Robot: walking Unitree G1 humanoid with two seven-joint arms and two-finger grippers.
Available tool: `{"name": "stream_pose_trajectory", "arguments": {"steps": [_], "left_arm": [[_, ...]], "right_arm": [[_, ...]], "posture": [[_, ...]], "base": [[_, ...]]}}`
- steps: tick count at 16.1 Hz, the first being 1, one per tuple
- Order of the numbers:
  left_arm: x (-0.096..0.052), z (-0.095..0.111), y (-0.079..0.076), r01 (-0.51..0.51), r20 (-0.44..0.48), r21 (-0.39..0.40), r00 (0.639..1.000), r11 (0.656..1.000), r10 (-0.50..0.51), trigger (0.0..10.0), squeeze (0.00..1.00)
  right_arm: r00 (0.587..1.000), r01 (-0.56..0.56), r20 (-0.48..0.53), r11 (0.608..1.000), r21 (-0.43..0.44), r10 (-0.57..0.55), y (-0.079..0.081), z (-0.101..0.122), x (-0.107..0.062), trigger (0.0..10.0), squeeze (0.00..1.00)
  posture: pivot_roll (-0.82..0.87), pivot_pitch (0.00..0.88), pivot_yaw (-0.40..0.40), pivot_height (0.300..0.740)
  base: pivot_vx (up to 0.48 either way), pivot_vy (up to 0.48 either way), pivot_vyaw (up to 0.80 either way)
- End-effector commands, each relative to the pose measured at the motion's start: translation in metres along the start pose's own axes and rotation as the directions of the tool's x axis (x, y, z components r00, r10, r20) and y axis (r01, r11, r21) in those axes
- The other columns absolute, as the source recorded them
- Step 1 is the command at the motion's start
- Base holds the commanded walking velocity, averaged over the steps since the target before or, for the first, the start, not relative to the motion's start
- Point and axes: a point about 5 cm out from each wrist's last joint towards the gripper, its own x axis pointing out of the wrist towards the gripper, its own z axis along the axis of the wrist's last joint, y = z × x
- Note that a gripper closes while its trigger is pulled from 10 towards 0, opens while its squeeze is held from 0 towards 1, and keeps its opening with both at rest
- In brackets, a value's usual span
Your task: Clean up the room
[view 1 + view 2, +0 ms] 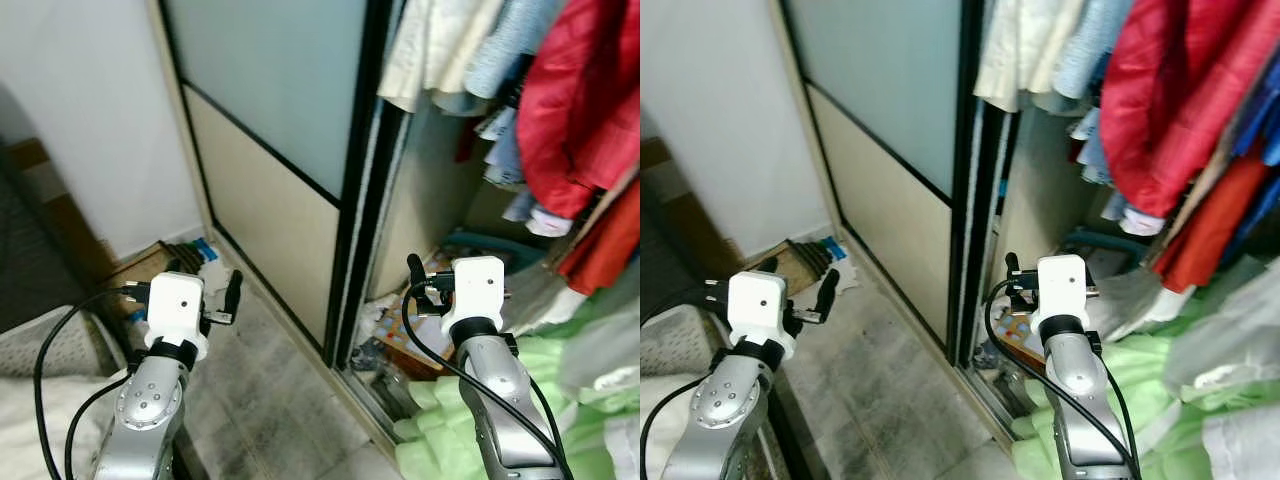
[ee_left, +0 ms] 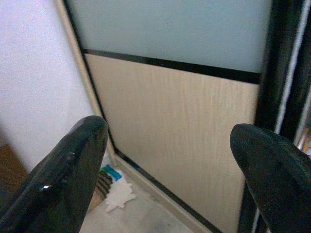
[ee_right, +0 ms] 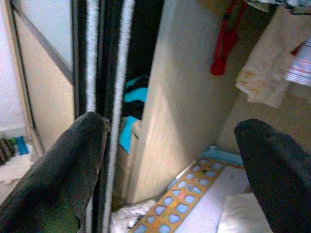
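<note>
1. Nearest to us, our two silver arms are raised side by side. The left gripper (image 1: pixel 205 287) hovers over the grey floor (image 1: pixel 265 400) facing the sliding wardrobe door with its frosted upper panel and beige lower panel (image 1: pixel 265 150). The right gripper (image 1: pixel 1018 282) points into the open wardrobe. Both pairs of fingers are spread and hold nothing.
2. No single item is named, so we judge the clutter to be the job: a crumpled white paper scrap (image 1: pixel 212 268) by the wall, a flat board patterned with blue shapes (image 3: pixel 187 196) on the wardrobe floor, and pale green bedding (image 1: pixel 450 440) heaped just beside our right arm.
3. Reaching inward, we risk snagging the red padded jacket on the rail (image 1: pixel 565 110) or nearby garments, dragging them down.
4. The black door frame (image 1: pixel 355 200) stands between the grippers; a careless swing could strike it.
5. Loose black cables (image 1: pixel 420 340) on our arms could catch on the clutter.
6. Bedding underfoot could upset our footing.
</note>
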Motion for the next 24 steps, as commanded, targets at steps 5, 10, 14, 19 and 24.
{"name": "stream_pose_trajectory", "arguments": {"steps": [5, 10, 14, 19, 24], "left_arm": [[0.002, 0.001, 0.000, 0.008, -0.001, 0.002, 1.000, 1.000, -0.008, 10.0, 0.00], [0.005, 0.003, 0.000, -0.017, 0.015, -0.022, 1.000, 1.000, 0.017, 10.0, 0.00], [0.004, 0.002, 0.003, -0.060, 0.006, -0.027, 0.998, 0.998, 0.060, 10.0, 0.00], [0.008, 0.004, 0.004, -0.048, 0.013, -0.001, 0.999, 0.999, 0.048, 10.0, 0.00], [0.011, 0.011, 0.011, -0.085, 0.032, 0.015, 0.996, 0.996, 0.084, 10.0, 0.00]], "right_arm": [[1.000, -0.016, 0.002, 1.000, 0.005, 0.016, 0.003, 0.000, 0.004, 10.0, 0.00], [1.000, -0.024, 0.009, 0.999, 0.023, 0.024, 0.004, 0.001, 0.006, 10.0, 0.00], [0.999, 0.049, -0.001, 0.998, 0.027, -0.049, 0.004, 0.003, 0.005, 10.0, 0.00], [0.999, -0.049, 0.007, 0.998, -0.050, 0.049, 0.013, 0.005, 0.007, 10.0, 0.00], [0.992, -0.096, 0.075, 0.993, -0.072, 0.102, 0.020, 0.023, 0.017, 10.0, 0.00]], "posture": [[0.01, 0.023, -0.032, 0.740], [0.01, 0.022, -0.029, 0.740], [0.02, 0.029, -0.029, 0.740], [0.02, 0.049, -0.028, 0.740], [0.01, 0.075, -0.027, 0.740]], "base": [[0.000, -0.349, 0.00], [0.000, -0.176, 0.00], [0.000, 0.000, 0.00], [0.000, 0.000, 0.26], [0.000, 0.000, 0.80]]}}
